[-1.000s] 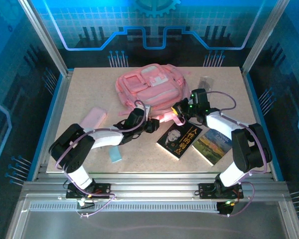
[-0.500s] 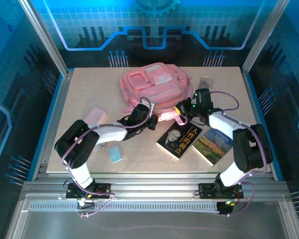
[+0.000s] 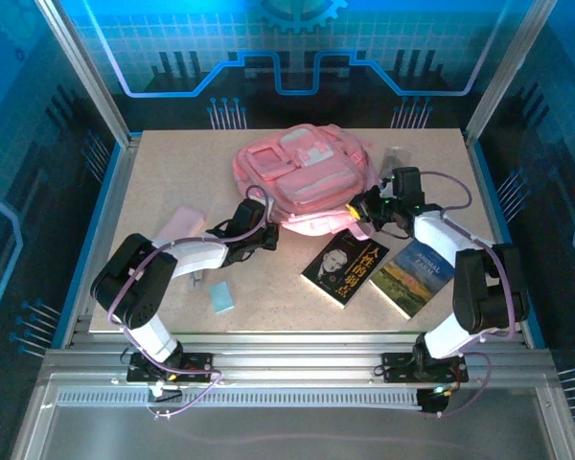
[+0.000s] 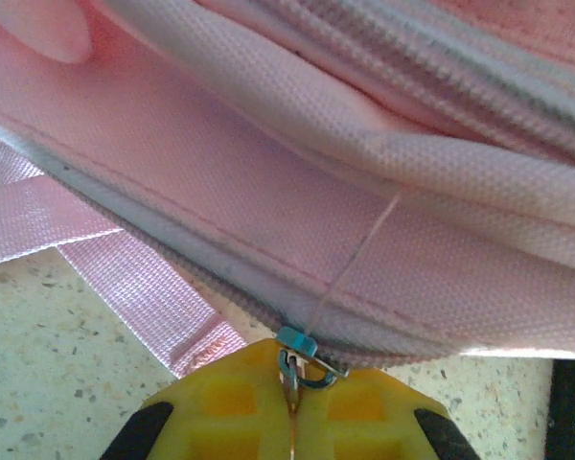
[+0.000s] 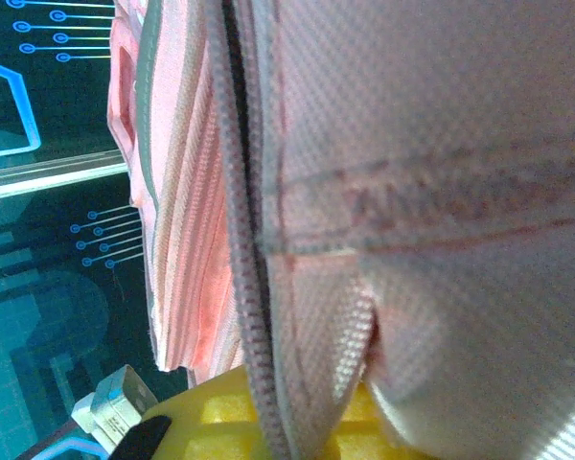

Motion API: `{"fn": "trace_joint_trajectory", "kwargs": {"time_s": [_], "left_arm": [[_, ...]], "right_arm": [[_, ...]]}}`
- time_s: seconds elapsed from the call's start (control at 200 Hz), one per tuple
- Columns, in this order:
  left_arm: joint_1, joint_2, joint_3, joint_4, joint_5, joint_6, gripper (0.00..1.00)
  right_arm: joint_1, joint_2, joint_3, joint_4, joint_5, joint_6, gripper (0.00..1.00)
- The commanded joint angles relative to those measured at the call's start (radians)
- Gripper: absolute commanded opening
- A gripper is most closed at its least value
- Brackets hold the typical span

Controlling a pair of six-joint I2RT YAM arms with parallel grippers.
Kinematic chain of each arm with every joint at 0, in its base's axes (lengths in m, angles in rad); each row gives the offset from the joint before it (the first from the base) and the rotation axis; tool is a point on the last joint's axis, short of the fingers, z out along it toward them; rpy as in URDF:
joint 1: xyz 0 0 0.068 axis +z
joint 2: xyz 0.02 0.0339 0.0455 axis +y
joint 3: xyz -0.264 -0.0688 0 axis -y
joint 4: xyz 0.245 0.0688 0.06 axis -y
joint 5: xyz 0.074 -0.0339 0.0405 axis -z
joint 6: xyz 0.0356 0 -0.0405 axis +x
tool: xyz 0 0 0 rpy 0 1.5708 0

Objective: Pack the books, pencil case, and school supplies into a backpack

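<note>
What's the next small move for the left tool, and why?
Probably slide the left tool along the zip line: it is shut on the zip pull of the backpack, the right tool pinches the fabric as a brace, and the books lie outside.

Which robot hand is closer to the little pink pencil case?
Left. The left gripper pinches the zipper pull at the backpack edge, a little way from the pencil case. The right gripper clamps the backpack's other side, farther off.

Pink backpack [image 3: 302,172], black book [image 3: 345,268]
</note>
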State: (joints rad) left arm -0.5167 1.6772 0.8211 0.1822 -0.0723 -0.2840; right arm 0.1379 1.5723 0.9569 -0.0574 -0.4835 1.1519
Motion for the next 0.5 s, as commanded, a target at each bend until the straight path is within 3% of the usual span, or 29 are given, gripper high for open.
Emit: {"fn": "trace_joint_trajectory", "kwargs": {"time_s": [0.0, 0.075, 0.095, 0.15, 0.185, 0.225, 0.315, 0.495], "left_arm": [[0.022, -0.029, 0.016, -0.144, 0.012, 0.024, 0.00], [0.006, -0.046, 0.048, -0.167, 0.077, 0.028, 0.00], [-0.004, -0.051, 0.058, -0.173, 0.088, 0.029, 0.00], [-0.042, -0.062, 0.096, -0.194, 0.092, 0.034, 0.00], [-0.069, -0.062, 0.128, -0.212, 0.088, 0.040, 0.00], [-0.094, -0.057, 0.170, -0.233, 0.079, 0.043, 0.00], [-0.128, -0.023, 0.265, -0.259, 0.080, 0.036, 0.00], [-0.147, 0.050, 0.393, -0.260, 0.118, 0.008, 0.00]], "right_arm": [[-0.056, 0.019, 0.128, -0.005, 0.025, -0.117, 0.00], [-0.062, 0.055, 0.180, -0.042, -0.003, -0.158, 0.02], [-0.063, 0.061, 0.195, -0.057, -0.010, -0.170, 0.09], [-0.063, 0.065, 0.226, -0.112, -0.019, -0.201, 0.45], [-0.063, 0.056, 0.230, -0.133, -0.020, -0.212, 0.60], [-0.066, 0.039, 0.227, -0.161, -0.022, -0.221, 0.70], [-0.067, -0.015, 0.197, -0.202, -0.055, -0.234, 0.83], [-0.059, -0.134, 0.065, -0.188, -0.104, -0.178, 0.85]]}}
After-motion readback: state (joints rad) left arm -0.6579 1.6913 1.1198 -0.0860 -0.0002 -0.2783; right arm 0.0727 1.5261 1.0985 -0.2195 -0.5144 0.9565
